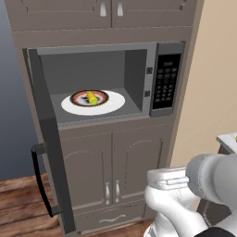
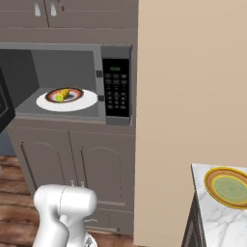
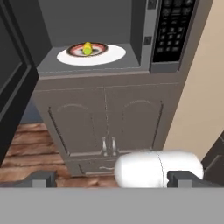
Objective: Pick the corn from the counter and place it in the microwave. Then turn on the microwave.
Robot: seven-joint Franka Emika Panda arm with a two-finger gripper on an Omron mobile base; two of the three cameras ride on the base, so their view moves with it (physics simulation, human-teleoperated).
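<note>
Your corn [image 1: 92, 98] is already lying in the dark-rimmed dish [image 1: 102, 97] on the white plate [image 1: 115, 104] inside the microwave [image 1: 159, 51], upper centre of frame. Your gripper [image 3: 111, 179] is hanging empty, fingers spread wide. The door [image 1: 48, 139] is standing open; closing and starting are still waiting.

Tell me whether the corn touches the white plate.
Apart. In the left base view the corn lies in a dark-rimmed dish that sits on the white plate, keeping them separated.
</note>
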